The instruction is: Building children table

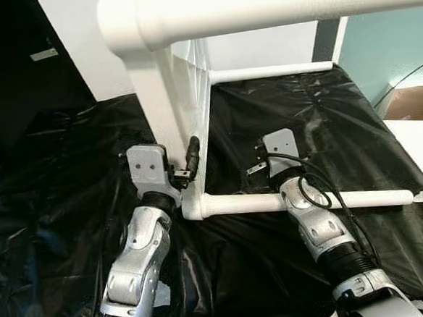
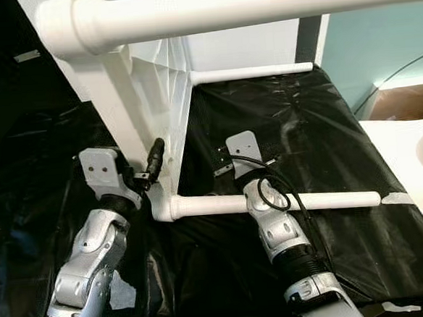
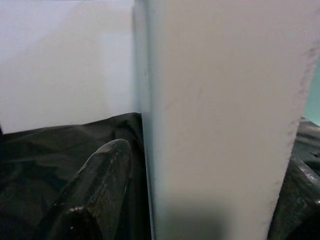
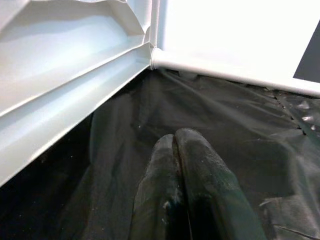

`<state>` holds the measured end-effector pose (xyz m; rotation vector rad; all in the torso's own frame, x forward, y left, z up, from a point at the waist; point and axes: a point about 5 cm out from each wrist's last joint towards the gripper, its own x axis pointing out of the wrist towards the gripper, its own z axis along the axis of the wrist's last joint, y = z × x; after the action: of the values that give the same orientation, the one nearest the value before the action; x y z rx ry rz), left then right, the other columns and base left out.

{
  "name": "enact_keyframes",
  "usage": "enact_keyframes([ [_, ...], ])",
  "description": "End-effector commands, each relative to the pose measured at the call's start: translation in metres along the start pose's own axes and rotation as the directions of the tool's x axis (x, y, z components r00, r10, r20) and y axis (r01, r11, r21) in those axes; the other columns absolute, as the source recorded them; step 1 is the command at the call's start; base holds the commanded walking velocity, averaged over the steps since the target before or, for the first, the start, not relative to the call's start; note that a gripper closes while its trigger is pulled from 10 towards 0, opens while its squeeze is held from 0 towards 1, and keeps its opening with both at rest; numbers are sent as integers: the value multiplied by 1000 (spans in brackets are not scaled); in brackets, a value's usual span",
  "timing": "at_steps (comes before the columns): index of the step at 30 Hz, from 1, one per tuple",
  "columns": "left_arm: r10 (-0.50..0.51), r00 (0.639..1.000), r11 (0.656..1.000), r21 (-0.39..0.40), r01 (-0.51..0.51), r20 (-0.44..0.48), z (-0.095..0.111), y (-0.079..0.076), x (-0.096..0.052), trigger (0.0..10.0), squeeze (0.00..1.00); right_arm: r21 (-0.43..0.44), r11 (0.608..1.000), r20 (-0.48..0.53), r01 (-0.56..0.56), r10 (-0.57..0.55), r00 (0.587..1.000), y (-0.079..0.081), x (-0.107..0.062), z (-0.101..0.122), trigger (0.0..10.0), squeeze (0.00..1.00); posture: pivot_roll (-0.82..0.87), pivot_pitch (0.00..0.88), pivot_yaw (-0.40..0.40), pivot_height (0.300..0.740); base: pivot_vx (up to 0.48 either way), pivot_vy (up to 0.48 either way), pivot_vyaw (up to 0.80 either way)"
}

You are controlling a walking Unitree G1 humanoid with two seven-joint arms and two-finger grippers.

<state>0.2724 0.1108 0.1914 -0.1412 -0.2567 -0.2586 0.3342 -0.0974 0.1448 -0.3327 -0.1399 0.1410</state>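
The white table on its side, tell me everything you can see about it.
The white table looks like smooth plastic. It lies tipped on its side on the black plastic sheet, its ribbed underside facing the robot's right. Round legs stick out sideways: one high across the top, two low on the sheet. The left gripper straddles the tabletop's edge, a finger on either side. The right gripper, shut, hovers over the sheet between the lower legs, touching nothing.

Right pincer (image 4: 175,145), fingers pressed together, above black sheet (image 4: 240,130).
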Motion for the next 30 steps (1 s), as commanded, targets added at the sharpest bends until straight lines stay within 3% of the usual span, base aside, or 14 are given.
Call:
enact_keyframes([
  [1,98,994,995,-37,-96,41,9,2,2,10000,0,-7,1000,-10,-12,12,1000,4,-1,-4,10000,0,18,0,77,740,0,0,0],
  [2,98,994,995,-37,-96,41,9,2,2,10000,0,-7,1000,-10,-12,12,1000,4,-1,-4,10000,0,18,0,77,740,0,0,0],
  [5,-160,977,980,-94,174,142,21,-34,3,10000,0,-11,1000,-27,-8,8,1000,2,-4,-9,10000,0,3,0,81,740,0,0,0],
  [15,-344,935,935,-64,350,88,10,-54,12,10000,0,-21,1000,-52,11,-12,999,-3,-6,-15,10000,0,-25,0,98,740,0,0,0],
  [18,-358,934,933,-36,358,0,-6,-58,15,10000,0,-21,1000,-54,12,-13,998,-3,-8,-16,10000,0,-26,0,100,740,0,0,0],
  [20,-358,934,933,-36,358,0,-6,-58,15,10000,0,-21,1000,-54,12,-13,998,-3,-8,-16,10000,0,-26,0,100,740,0,0,0],
  [21,-342,939,940,-7,342,-40,-12,-57,17,10000,0,-21,1000,-55,12,-13,998,-3,-8,-16,10000,0,-27,0,99,740,0,0,0],
  [22,-264,956,963,18,269,-130,-28,-52,21,10000,0,-20,1000,-54,11,-12,998,-2,-8,-15,10000,0,-30,0,100,740,0,0,0],
  [24,-221,961,973,24,228,-164,-35,-48,23,10000,0,-18,1000,-53,12,-13,999,-2,-8,-14,10000,0,-29,0,100,740,0,0,0],
  [25,-196,964,979,26,204,-179,-39,-46,24,5843,0,-17,1000,-51,13,-14,999,-2,-7,-13,10000,0,-29,0,100,740,0,0,0],
  [26,-184,965,981,28,192,-185,-40,-45,24,4431,0,-16,1000,-50,13,-14,999,-2,-7,-13,10000,0,-28,0,100,740,0,0,0],
  [27,-184,965,981,28,192,-185,-40,-45,24,4431,0,-16,1000,-50,13,-14,999,-2,-7,-13,10000,0,-28,0,100,740,0,0,0],
  [28,-167,967,984,30,176,-191,-41,-44,25,549,0,-15,1000,-49,14,-14,999,-2,-7,-13,10000,0,-29,0,101,740,0,0,0],
  [30,-130,972,990,32,139,-198,-43,-40,26,0,0,-14,1000,-49,16,-17,999,-3,-7,-13,10000,0,-28,0,103,740,0,0,0],
])
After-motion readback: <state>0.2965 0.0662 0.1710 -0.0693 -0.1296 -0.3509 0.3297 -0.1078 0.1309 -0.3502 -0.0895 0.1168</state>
